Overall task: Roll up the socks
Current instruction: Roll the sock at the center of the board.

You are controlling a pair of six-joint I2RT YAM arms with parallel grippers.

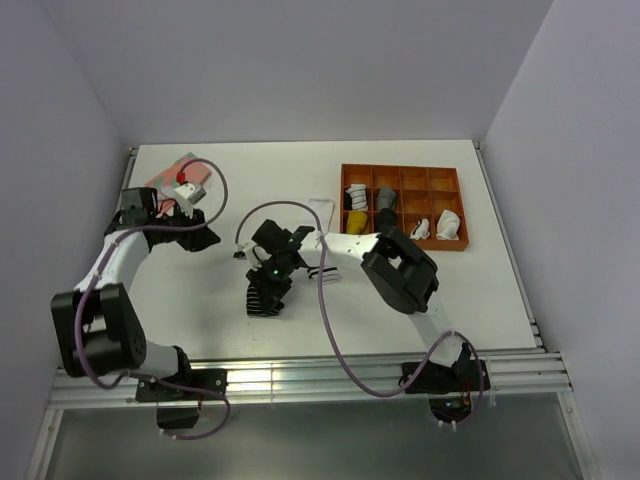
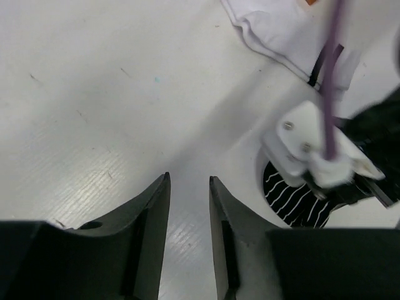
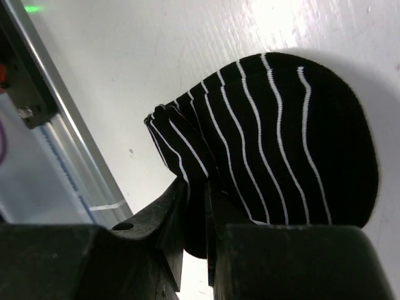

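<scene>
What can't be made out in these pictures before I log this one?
Top view: the pink sock is partly covered by the left arm, its wrist and cable.
Left wrist view: the white sock is cut off by the top edge.
Right wrist view: the right hand hides the pinched edge of the black striped sock.
Top view: what lies in the orange tray is too small to make out in fine detail.

white arms [image 1: 113, 258], black joints [image 1: 100, 330], looping purple cables [image 1: 333, 340]; left gripper [image 2: 189, 181] has dark wedge fingers [image 2: 150, 219].
</scene>
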